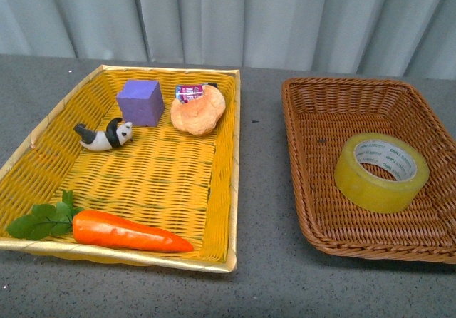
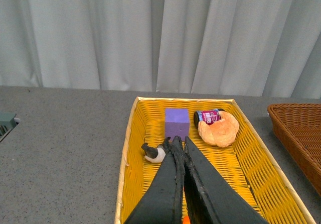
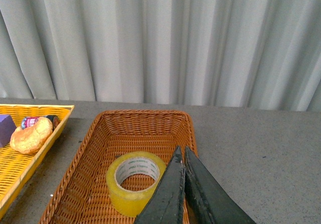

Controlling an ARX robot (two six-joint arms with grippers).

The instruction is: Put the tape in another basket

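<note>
Two baskets sit side by side on a grey table (image 1: 263, 275), apart from each other, with a pale curtain (image 1: 285, 18) behind them. On the right is the brown basket (image 1: 306, 118), and the tape (image 1: 381, 172) lies flat inside it on the woven floor, hole facing up, white core with small print showing. Nothing else is in that basket, and nothing touches the tape.

On the left is the yellow basket (image 1: 231, 154). It holds a purple cube (image 1: 140, 102) near the far wall, a bread roll (image 1: 198, 109) just beside it, and a small can (image 1: 188, 92) tucked behind the roll, touching it. A panda figure (image 1: 105, 135) lies on its side in front of the cube, near the left wall. A carrot (image 1: 128, 232) with green leaves lies along the near wall.

Neither arm shows in the front view. In the left wrist view the left gripper (image 2: 180, 142) has its fingers pressed together with nothing between them, raised above the yellow basket with its tips seen over the panda and cube. In the right wrist view the right gripper (image 3: 181, 151) is likewise pressed together and empty, raised above the brown basket with the tape just beside its tips, not touching
</note>
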